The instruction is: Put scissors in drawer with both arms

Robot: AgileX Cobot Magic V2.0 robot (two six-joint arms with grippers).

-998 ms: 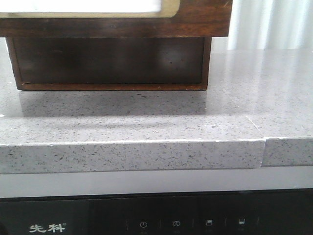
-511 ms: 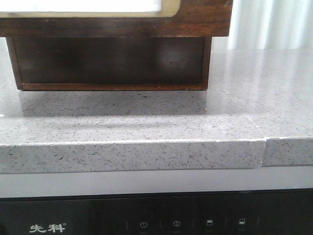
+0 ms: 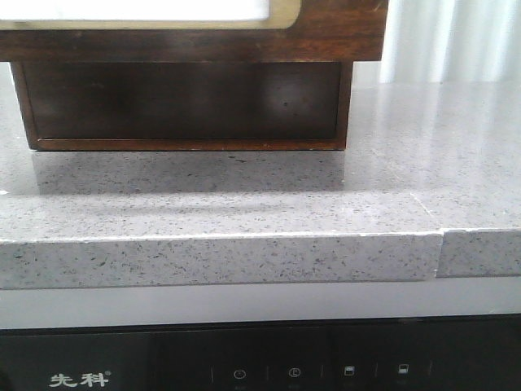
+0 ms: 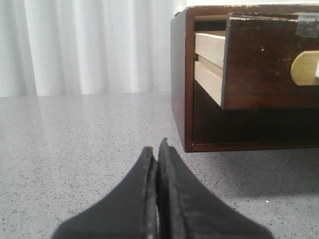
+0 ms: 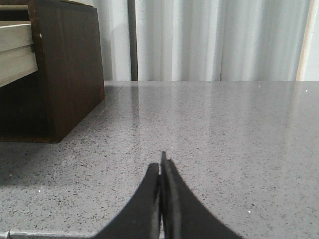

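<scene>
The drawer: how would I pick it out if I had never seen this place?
Find the dark wooden cabinet standing on the speckled grey countertop. The drawer is the glossy brown front sticking out near its top, above an open hollow. It alone shows pale wooden sides and a light half-round finger notch.

A dark brown glossy drawer point(image 4: 269, 59) with pale wooden sides is seen above a grey, black-speckled countertop point(image 3: 244, 204).

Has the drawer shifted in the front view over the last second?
No. The drawer keeps the same overhang above the cabinet's open lower bay, and its edges line up the same against the counter edge in all three frames.
</scene>
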